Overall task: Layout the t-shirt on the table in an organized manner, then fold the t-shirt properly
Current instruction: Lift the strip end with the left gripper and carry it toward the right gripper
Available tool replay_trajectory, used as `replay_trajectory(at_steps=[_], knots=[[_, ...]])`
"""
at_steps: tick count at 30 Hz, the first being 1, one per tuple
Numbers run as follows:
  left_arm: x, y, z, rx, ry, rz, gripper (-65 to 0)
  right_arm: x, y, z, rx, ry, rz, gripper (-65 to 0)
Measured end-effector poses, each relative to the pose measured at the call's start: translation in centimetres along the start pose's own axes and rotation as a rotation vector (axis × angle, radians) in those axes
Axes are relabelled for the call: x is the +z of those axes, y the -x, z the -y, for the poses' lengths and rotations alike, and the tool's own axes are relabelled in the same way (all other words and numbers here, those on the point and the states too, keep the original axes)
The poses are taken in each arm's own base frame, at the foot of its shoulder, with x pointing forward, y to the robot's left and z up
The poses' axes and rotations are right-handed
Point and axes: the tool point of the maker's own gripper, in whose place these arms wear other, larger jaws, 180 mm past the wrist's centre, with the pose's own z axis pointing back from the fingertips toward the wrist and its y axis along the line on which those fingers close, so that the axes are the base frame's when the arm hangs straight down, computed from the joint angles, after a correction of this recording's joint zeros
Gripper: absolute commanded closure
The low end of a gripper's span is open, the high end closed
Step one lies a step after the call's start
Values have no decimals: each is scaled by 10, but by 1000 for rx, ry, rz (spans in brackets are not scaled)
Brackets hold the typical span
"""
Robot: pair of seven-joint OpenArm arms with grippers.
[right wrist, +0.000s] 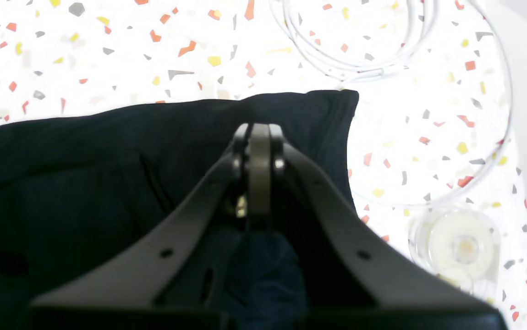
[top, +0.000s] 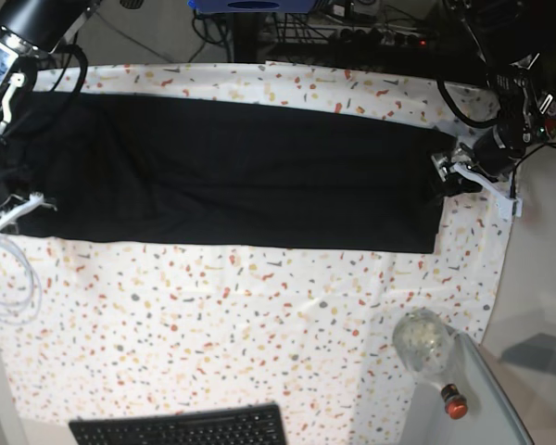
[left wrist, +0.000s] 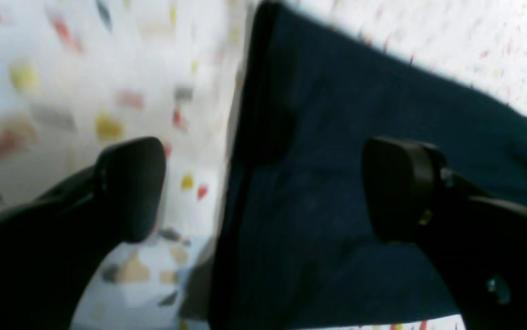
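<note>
The table [top: 259, 315], covered in white speckled cloth, is seen bearing the t-shirt [top: 232, 176], which is laid as one long black band across its far half, both ends reaching the arms; a black keyboard [top: 181, 428] is noted at the near edge; a white cable [right wrist: 359, 64] is coiled beside the shirt's end at the right arm; a clear round container [right wrist: 458, 245], contents not discernible, is observed just beside that cable; the left tool [left wrist: 263, 188] is spread wide over the shirt's edge, gripping nothing; the right tool [right wrist: 260, 137] is pressed together above the cloth; whether fabric is pinched cannot be told.
</note>
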Motion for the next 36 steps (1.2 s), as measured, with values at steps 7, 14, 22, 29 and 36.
replay_trajectory(at_steps=[7,14,22,29,36], knots=[[-16,-4,12,36,48,40,-581,0,0,1,1,1,0,0],[-16,1,7,56,42,33,-426,0,0,1,2,1,0,0],[-29,18,16,62,71,-33,-54,0,1,1,2,1,-1,0],[-22,15,6,24,51,-66,0,1,3,3,0,6,-6,0],[19,-40,-8,-182,-48,26,0,2,10,5,2,12,-23,0]])
